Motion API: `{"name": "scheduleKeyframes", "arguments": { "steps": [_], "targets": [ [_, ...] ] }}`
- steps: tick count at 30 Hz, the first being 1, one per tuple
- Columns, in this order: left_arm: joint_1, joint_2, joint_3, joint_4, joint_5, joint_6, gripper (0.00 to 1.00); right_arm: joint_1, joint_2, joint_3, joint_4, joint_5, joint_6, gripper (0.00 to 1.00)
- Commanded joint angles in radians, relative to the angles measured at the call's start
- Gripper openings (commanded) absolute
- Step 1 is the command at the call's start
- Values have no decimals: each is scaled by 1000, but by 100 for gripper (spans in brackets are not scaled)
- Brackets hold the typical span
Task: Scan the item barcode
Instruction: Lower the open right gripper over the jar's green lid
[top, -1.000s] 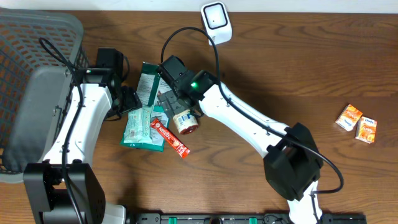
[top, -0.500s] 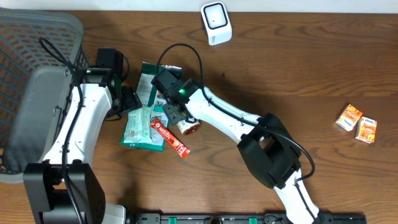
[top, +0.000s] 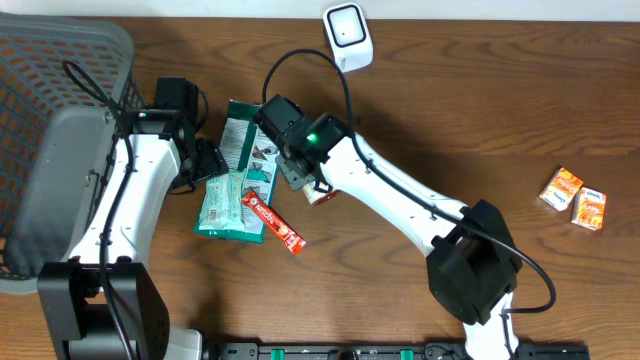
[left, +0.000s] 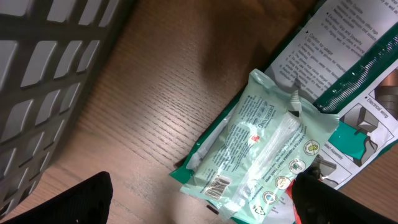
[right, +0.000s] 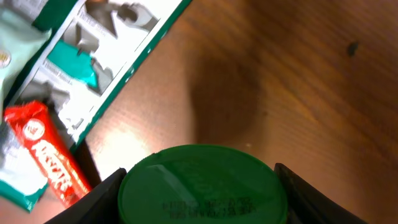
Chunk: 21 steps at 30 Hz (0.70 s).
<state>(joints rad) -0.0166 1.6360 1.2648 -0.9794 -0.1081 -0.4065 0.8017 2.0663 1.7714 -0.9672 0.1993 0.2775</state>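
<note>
Right wrist view shows the right fingers (right: 99, 202) clamped on the green-lidded jar (right: 202, 183), beside the packets (top: 228, 200) on the bench (top: 480, 120). The left fingers (left: 68, 202) are wide apart, empty. Hold tight, lift slowly, then turn the jar's barcode toward the white scanner (top: 347, 35).

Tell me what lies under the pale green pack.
A larger green-and-white printed packet pokes out beneath the pale green pack; its covered part cannot be seen.

Bright even light; soft shadows, glare patch on table (right: 134, 146); green lid (right: 202, 186) blurred, too close
</note>
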Motion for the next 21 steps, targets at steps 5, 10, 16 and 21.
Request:
{"name": "scheduleKeyframes", "arguments": {
  "steps": [5,10,16,21],
  "targets": [
    [4,-20,13,-2,-9,2,93,-12,-13,2,8,27,7,45],
    [4,-20,12,-2,-9,2,93,-9,-13,2,6,-10,6,45],
    [4,-20,13,-2,-9,2,93,-8,-13,2,1,-25,6,47],
    [4,-20,13,-2,-9,2,93,-8,-13,2,-9,-26,6,50]
  ]
}}
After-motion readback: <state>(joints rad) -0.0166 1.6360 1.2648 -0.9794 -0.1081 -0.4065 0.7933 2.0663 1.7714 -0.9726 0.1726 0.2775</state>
